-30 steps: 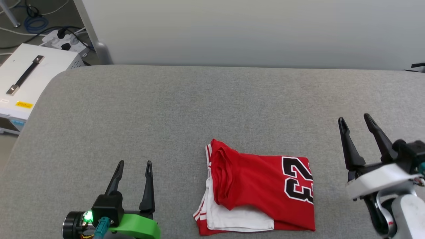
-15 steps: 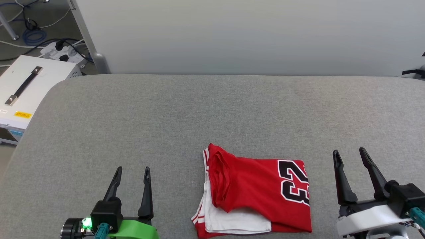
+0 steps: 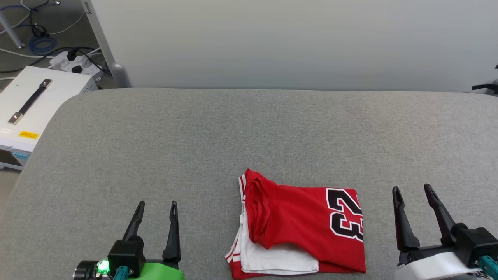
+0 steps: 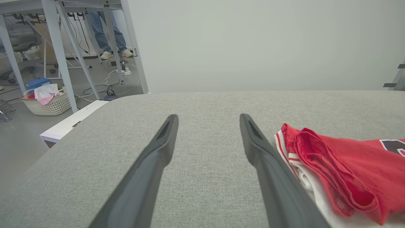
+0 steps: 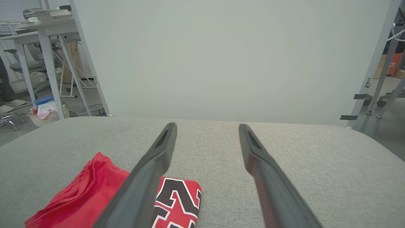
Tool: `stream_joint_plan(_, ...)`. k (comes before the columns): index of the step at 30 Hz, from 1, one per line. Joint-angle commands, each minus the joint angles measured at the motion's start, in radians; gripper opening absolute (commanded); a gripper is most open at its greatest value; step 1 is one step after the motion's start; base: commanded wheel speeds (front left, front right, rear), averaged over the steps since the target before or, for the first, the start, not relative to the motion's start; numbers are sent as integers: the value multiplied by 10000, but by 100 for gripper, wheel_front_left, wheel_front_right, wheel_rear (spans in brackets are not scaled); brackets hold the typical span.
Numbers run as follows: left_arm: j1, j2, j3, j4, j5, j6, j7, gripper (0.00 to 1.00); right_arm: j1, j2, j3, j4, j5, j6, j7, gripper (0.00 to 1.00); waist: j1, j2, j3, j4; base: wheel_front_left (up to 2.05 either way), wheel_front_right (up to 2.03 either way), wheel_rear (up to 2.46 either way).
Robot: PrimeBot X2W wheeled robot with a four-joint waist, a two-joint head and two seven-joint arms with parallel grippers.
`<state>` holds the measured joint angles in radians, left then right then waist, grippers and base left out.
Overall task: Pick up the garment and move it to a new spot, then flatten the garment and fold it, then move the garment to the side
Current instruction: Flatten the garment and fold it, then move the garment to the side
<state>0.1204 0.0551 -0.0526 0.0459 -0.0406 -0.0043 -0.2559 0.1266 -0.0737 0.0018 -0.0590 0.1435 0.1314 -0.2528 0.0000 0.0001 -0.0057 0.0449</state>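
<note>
My left gripper [image 3: 158, 203] sits at the near left of the head view with both dark fingers spread wide and nothing between them, hovering over bare grey padding. My right gripper [image 3: 412, 188] at the near right is likewise fully parted and holding nothing. The garment [image 3: 303, 221] lies between the two, at about 3 o'clock from the left gripper and 9 o'clock from the right, touching neither, with a strip of bare padded table [image 3: 194, 136] on either side of it. It is folded into a rough rectangle. The red body is on top, the black white-outlined numerals [image 3: 345, 213] are at the end nearer the right gripper, and a white layer [image 3: 276, 259] shows under the near edge. Striped trim [image 3: 242, 186] runs along the end nearer the left gripper, where the top fold is bunched and raised. Beyond the table at 12 o'clock stands a plain pale panel [image 3: 291, 39]. Off the table's corner at 10 o'clock from the left gripper is a white box [image 3: 58, 83] with a black handle, and a power strip [image 3: 76, 58] with cables lies behind it. The left wrist view shows a woven basket [image 4: 52, 106] of cloth under a desk, and farther back a person's legs [image 4: 104, 31].
</note>
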Motion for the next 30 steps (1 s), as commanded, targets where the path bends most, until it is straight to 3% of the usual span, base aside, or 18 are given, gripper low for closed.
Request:
stream_joint_plan(1,94,-48,15,-17,75,4,-59,100,130,18,11,-6,-94,-7,-88,100,0,-1,14,12,0,0,0)
stream_joint_plan(10,71,-48,44,-22,52,23,-59,100,-105,-108,-11,131,-85,-7,-89,100,0,-1,116,5,0,0,0)
stream_joint_plan(18,-137,-49,19,-37,27,16,-59,100,-1501,-1251,-679,53,470,-7,129,100,0,-1,356,53,0,0,0)
stream_joint_plan(22,-269,-49,-23,-50,16,3,-59,100,-2344,-1815,-749,-216,1078,-7,1167,100,0,-1,551,137,0,0,0)
stream_joint_plan(30,-539,-49,-127,-57,-74,37,-59,100,-4124,-3115,116,-166,3667,-7,4817,100,0,-1,984,338,0,0,0)
